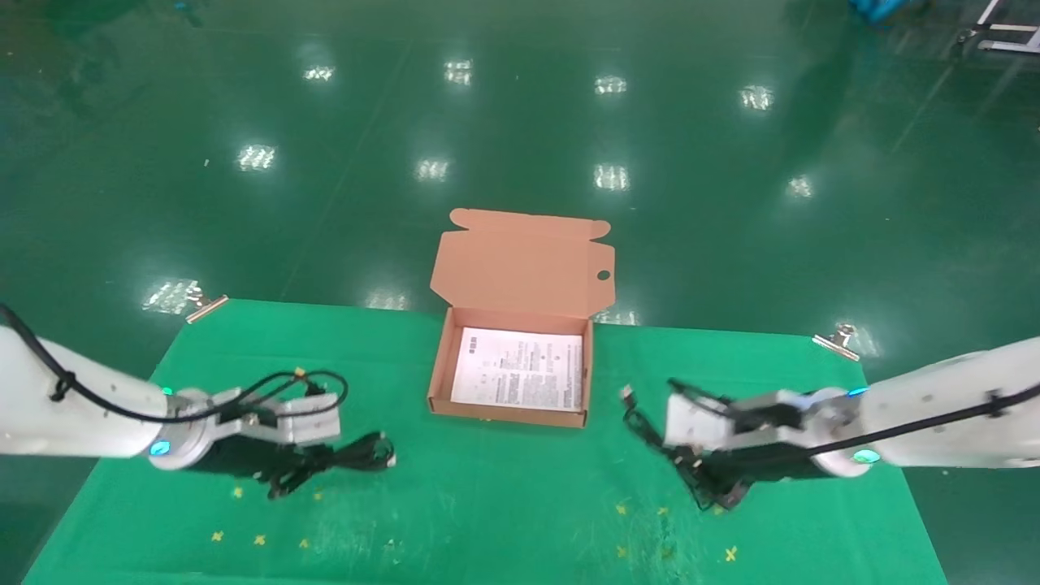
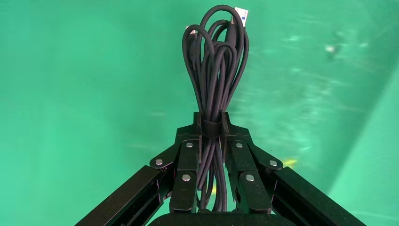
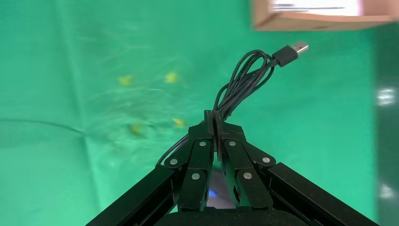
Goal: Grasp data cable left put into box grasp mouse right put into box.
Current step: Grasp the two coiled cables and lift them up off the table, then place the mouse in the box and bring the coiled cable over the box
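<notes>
While both arms are working low over the table, the box (image 1: 510,404) is standing open at the far middle of the cloth, its flap lid tilting up and away with the round hole near the right edge. Only the white printed sheet (image 1: 520,367) is lying inside as its floor.

The left gripper (image 2: 211,123) is clamping the data cable (image 2: 215,70) at the bundle's waist, fingers drawn in narrow on it; head view places this bundle (image 1: 341,455) at the near left, well apart from the box. The silvery plug tip (image 2: 240,12) is showing in the left wrist view.

The right gripper (image 3: 214,120) is closing tight on the mouse's cord (image 3: 244,77), the USB plug (image 3: 292,50) pointing toward the box wall (image 3: 324,21). The mouse (image 3: 217,194) is sitting behind the fingers, its blue dot glowing, seen in the right wrist view; head view shows it too, with dark cord (image 1: 642,422) right of the box.

Green cloth (image 1: 487,504) with yellow marks (image 1: 730,553) is covering the table, clipped at both far corners (image 1: 837,341); glossy green floor (image 1: 520,122) is reflecting ceiling lights beyond
</notes>
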You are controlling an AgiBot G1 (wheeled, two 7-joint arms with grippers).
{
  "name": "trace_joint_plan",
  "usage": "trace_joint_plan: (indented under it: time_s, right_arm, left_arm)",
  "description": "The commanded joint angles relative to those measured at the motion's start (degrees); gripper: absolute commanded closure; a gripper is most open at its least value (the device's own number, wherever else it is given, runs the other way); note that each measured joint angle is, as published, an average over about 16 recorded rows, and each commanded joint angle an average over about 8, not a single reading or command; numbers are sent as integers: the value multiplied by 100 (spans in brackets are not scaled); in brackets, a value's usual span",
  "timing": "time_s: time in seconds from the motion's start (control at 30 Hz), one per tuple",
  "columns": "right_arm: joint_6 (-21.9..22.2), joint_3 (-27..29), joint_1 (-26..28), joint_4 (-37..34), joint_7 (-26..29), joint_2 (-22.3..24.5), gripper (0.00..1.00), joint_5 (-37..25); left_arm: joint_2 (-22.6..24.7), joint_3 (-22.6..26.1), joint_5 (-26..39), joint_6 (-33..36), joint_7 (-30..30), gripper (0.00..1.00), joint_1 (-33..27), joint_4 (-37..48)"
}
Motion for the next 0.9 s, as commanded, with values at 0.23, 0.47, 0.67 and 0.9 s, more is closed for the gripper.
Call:
trace_joint_plan:
  time_s: [0.23, 0.47, 0.67, 0.9]
  right_arm:
    - [96, 283, 236, 613, 430, 445, 100, -37]
    - [309, 508, 529, 1046, 691, 644, 100, -184]
    - [606, 675, 829, 1066, 673, 441, 100, -115]
    - [1111, 755, 1331, 415, 129, -316, 100, 102]
  left_arm:
    - [-326, -84, 164, -66, -372, 100, -122, -969]
    - [-421, -126, 387, -216, -688, 100, -163, -1684]
    - [-325, -152, 536, -394, -823, 100, -240, -1926]
    - [-47, -186, 733, -712, -845, 100, -481, -1808]
